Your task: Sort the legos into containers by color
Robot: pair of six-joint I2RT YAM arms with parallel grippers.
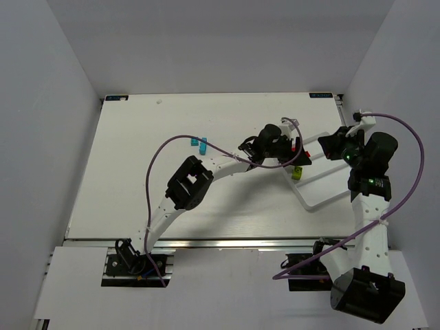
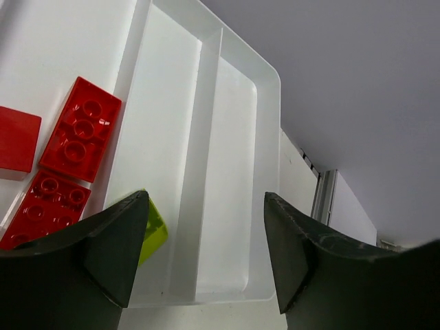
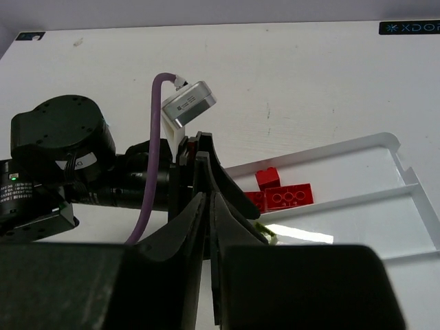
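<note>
Sorting looks well under way. Three red legos (image 2: 81,128) lie in one end compartment of the tray (image 2: 210,103), and a green lego (image 2: 152,232) lies in the middle one. The third compartment shows nothing in it. Two cyan legos (image 1: 200,144) sit on the bench (image 1: 137,172), well apart from the tray, so they appear to be what is left. The left fingers (image 2: 113,254) stand wide open over the tray and grip nothing. The green lego is just beside one fingertip, outside the gap. The right fingers (image 3: 182,232) are nearly closed and hold nothing visible.
</note>
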